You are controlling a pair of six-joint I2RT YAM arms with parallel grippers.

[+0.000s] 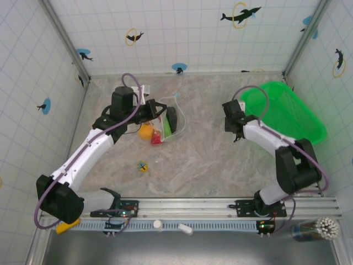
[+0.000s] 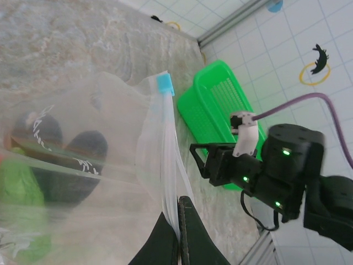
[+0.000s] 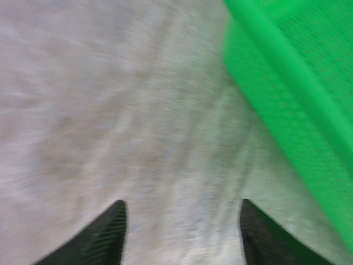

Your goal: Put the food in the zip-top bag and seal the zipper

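Observation:
The clear zip-top bag (image 1: 165, 126) hangs from my left gripper (image 1: 159, 112) over the table's back left. Food shows through the bag: an orange piece (image 1: 145, 131), a red piece (image 1: 156, 138), a light green piece (image 1: 166, 129) and a dark piece (image 1: 172, 117). In the left wrist view my left gripper (image 2: 180, 221) is shut on the zipper (image 2: 165, 146), whose light blue tab (image 2: 165, 85) is at the far end. Dark food (image 2: 83, 160) and green food (image 2: 16, 190) lie behind the plastic. My right gripper (image 1: 232, 126) (image 3: 182, 207) is open over bare table, holding nothing, well right of the bag.
A bright green basket (image 1: 287, 110) (image 2: 215, 107) (image 3: 298, 83) stands at the back right, just beside my right gripper. A tiny yellow-blue trinket (image 1: 143, 166) lies on the marbled table (image 1: 204, 154) in front of the bag. Tiled walls close in the back and sides.

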